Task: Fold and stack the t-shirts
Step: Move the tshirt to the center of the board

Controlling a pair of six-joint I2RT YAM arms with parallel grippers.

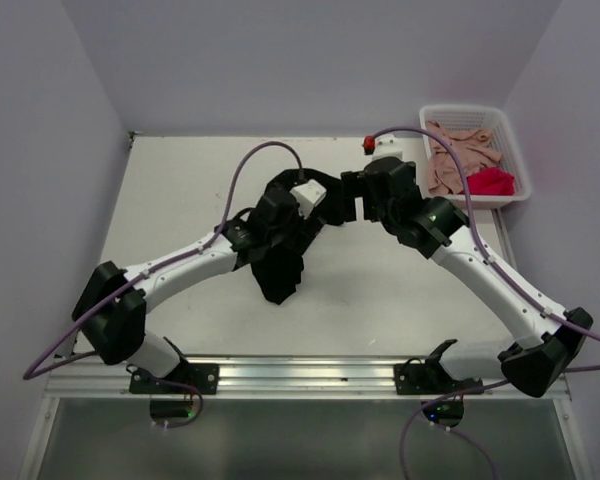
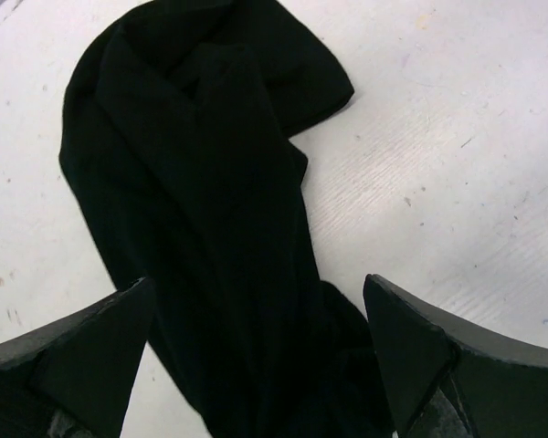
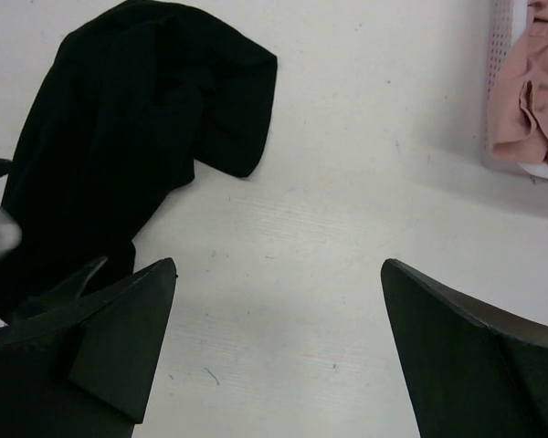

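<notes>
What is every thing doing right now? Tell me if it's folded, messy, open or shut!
black t-shirt: bunched up on the table, not folded.
pink t-shirt: crumpled in the basket.
red t-shirt: crumpled in the basket beside the pink one.
basket: upright, holds those two shirts.
left arm: jaws open, empty, over the black t-shirt.
right arm: jaws open, empty, over bare table.

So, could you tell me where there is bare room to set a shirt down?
Bare table far-left, between its edge and the black t-shirt; near-centre, between that shirt, the right arm and the front rail. Crowded: mid-table around the shirt, and by the basket.
</notes>
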